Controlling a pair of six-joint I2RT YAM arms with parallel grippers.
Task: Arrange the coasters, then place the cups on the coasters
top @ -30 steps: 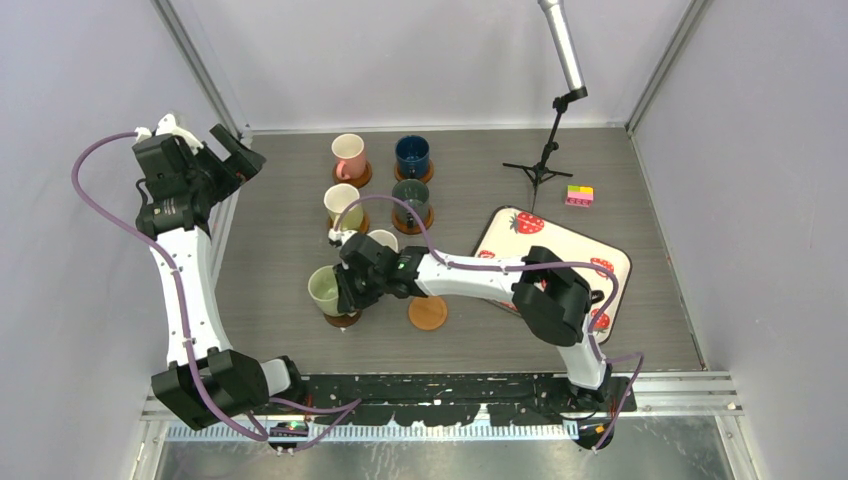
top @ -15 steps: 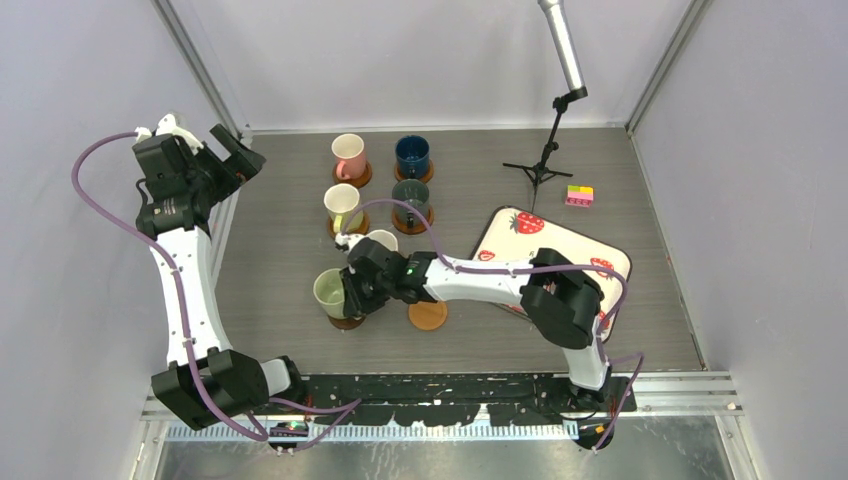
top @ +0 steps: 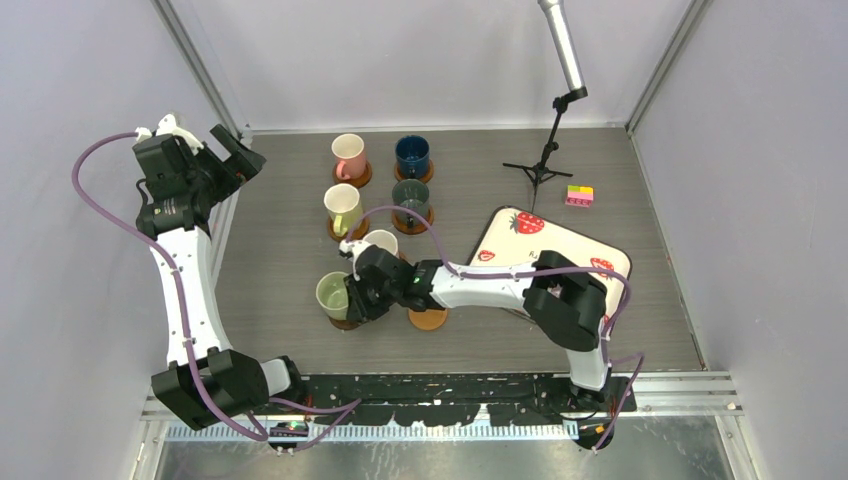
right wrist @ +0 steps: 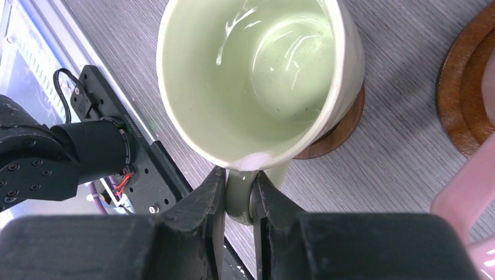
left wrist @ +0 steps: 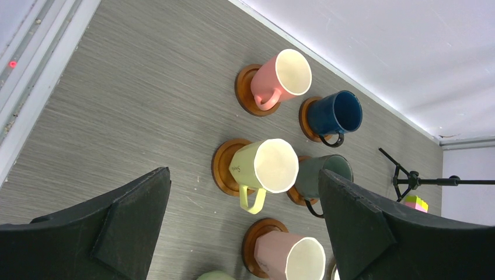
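Observation:
The light green cup (top: 331,295) (right wrist: 257,76) is over a dark coaster (top: 345,322) (right wrist: 341,125) at the near left; I cannot tell if it rests on it. My right gripper (top: 355,297) (right wrist: 238,175) is shut on its handle. An empty coaster (top: 428,319) lies just right of it. On coasters stand the pink cup (top: 348,155) (left wrist: 280,79), dark blue cup (top: 412,155) (left wrist: 333,114), pale yellow cup (top: 341,205) (left wrist: 262,166), dark grey cup (top: 410,198) (left wrist: 324,172) and cream-pink cup (top: 381,243) (left wrist: 289,254). My left gripper (top: 232,150) (left wrist: 244,175) hangs open and empty high at the far left.
A white strawberry-print tray (top: 560,245) lies at the right, partly under my right arm. A microphone stand (top: 545,160) and a small coloured block (top: 579,195) are at the far right. Walls close in the table on three sides.
My right gripper has carried the green cup a little nearer and to the right, over the dark coaster. The left arm has not moved.

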